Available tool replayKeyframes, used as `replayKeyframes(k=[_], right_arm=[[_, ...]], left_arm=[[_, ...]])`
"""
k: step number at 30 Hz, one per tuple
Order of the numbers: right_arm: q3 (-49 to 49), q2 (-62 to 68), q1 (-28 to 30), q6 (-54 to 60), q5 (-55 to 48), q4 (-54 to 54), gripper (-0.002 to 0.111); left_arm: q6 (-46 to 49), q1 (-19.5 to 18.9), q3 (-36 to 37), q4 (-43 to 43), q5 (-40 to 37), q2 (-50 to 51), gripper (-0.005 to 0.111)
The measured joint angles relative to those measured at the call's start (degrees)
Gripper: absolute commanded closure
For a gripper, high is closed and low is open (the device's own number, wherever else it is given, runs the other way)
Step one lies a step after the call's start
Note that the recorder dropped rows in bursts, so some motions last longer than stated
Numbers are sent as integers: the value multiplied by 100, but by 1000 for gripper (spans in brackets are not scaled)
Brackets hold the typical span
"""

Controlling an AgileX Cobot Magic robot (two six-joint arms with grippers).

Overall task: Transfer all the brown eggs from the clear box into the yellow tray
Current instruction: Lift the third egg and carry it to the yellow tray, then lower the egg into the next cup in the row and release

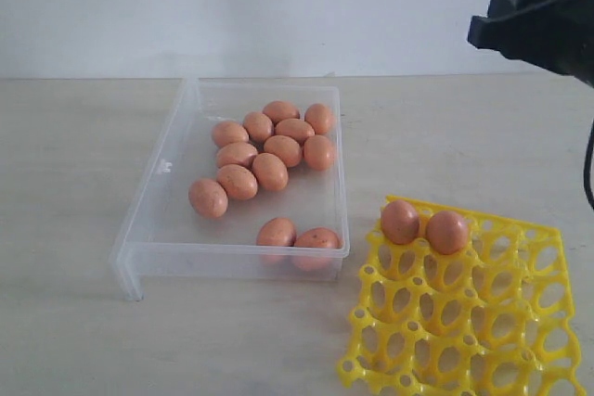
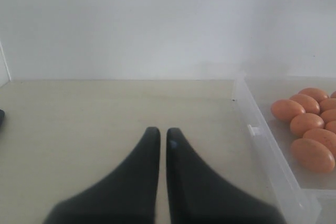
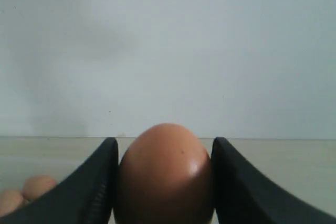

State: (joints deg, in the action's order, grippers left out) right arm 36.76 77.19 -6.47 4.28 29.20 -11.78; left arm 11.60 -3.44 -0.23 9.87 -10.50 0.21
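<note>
Right gripper (image 3: pixel 165 148): black fingers clamped on 1 orange-brown oval egg (image 3: pixel 165 179), 1 finger against each side of the shell. The shell is smooth, with a small bright highlight in the right wrist view. In the exterior view this gripper sits high at the upper right, well clear of the pale beige tabletop (image 1: pixel 74 183). Only the top of the held egg shows over the black housing. It is well apart from both containers.

Left gripper (image 2: pixel 161 132): black tapered fingers brought together, only a thin slit between them, nothing held. It sits well above bare tabletop, near the outer long wall of the box.

Shallow rectangular transparent plastic box (image 1: pixel 223 261): rests on the tabletop left of centre, low walls, small rim. 13 loose eggs (image 1: pixel 270 171) lie inside, all the same orange-brown (speckles faint, clearest on the nearest ones).
- 11 are bunched in the middle and far part, most touching a neighbour.
- 2 lie side by side against the near wall, toward the near right corner.

Bright yellow plastic lattice egg tray (image 1: pixel 369 274): on the tabletop just beside the box's near right corner, turned at an angle to it. It has round open cups with raised knobs between them. 2 seated eggs (image 1: pixel 400 222) occupy adjacent cups along the tray's far edge, with a narrow gap between them.

Plain white wall (image 1: pixel 278 6) behind the tabletop.
</note>
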Motion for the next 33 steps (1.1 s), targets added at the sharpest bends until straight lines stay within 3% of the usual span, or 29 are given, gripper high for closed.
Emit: replayKeyframes(k=[6, 12, 25, 33], right_arm=[[-1811, -950, 0, -1161, 1385, 515, 109], [-2918, -975, 0, -1347, 1482, 1059, 109], [-2237, 901, 0, -1852, 1452, 1491, 109], [-2199, 1094, 0, -1916, 1205, 1640, 109]], left_arm=[[0, 0, 0, 0, 0, 0, 103], [0, 0, 0, 0, 0, 0, 103], [0, 0, 0, 0, 0, 0, 103], [0, 0, 0, 0, 0, 0, 103]])
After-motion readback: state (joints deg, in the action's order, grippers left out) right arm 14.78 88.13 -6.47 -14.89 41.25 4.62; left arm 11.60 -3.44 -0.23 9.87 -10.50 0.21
